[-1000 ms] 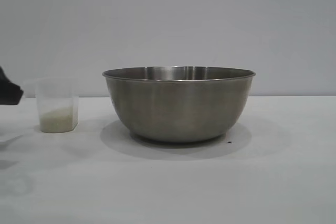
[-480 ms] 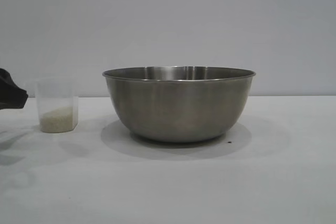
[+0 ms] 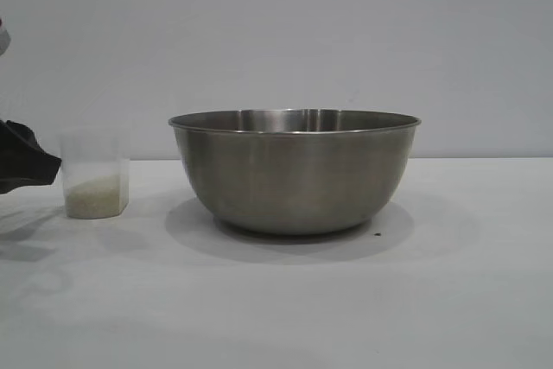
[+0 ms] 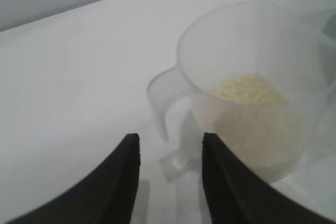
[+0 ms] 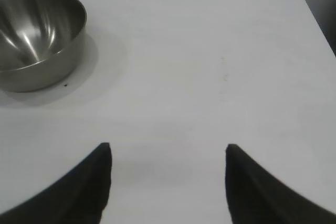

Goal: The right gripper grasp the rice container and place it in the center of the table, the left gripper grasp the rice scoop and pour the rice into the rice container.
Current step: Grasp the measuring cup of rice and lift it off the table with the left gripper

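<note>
With its fingers parted and empty, the left gripper (image 4: 170, 153) lines up on the rice scoop (image 4: 252, 87) by its loop handle; it should straddle that loop squarely and keep the cup upright. Rice (image 4: 251, 88) lies in the cup's bottom. The rice container (image 3: 295, 170), empty, sits mid-table (image 3: 276, 317). The right gripper (image 5: 168, 153) hangs open, well clear.

No text, label, brand, number or sign is showing legibly anywhere, whether on the bowl (image 3: 294, 174), the cup (image 4: 247, 87) or the table (image 3: 346, 300).
</note>
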